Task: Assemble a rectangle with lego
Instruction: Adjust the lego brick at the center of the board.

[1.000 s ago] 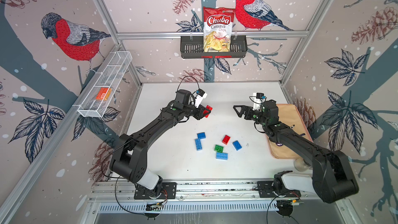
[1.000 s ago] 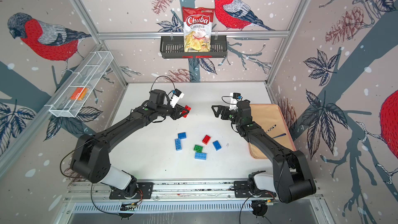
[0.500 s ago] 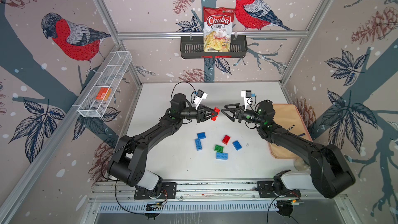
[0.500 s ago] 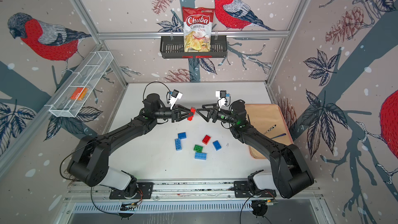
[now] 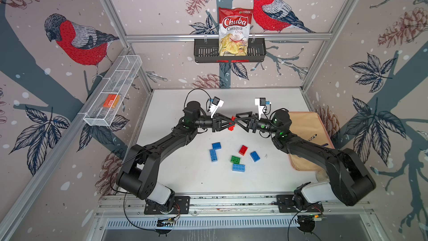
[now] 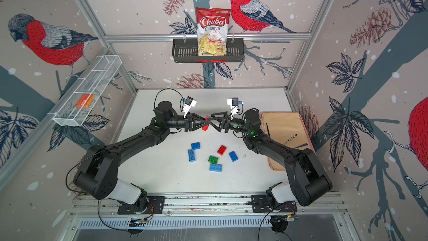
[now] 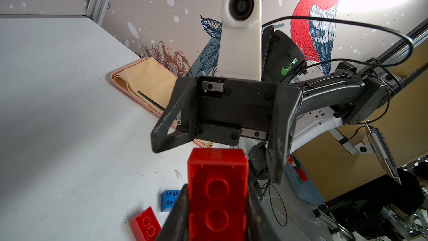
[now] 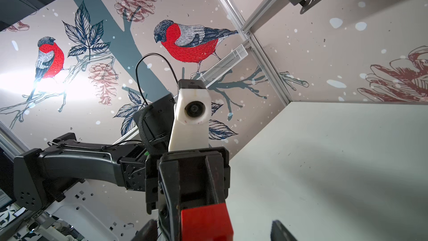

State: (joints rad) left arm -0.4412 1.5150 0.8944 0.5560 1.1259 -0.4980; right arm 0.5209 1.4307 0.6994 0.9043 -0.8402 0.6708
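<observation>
Your left hand (image 5: 228,124) is clamped tight on a red brick (image 7: 217,188), clear of the table (image 5: 185,172). Your right hand (image 7: 216,157) meets it tip to tip, fingers spread either side of the brick's free end, gaps showing. Six other bricks (image 5: 235,159) lie on the table, nearer the arm bases than either hand.

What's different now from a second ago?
The left tool swung inward above the table, carrying its red brick, still gripped. The right tool swung in to meet it and now straddles the brick's free end, jaws open, not gripping. The six loose bricks haven't moved.
</observation>
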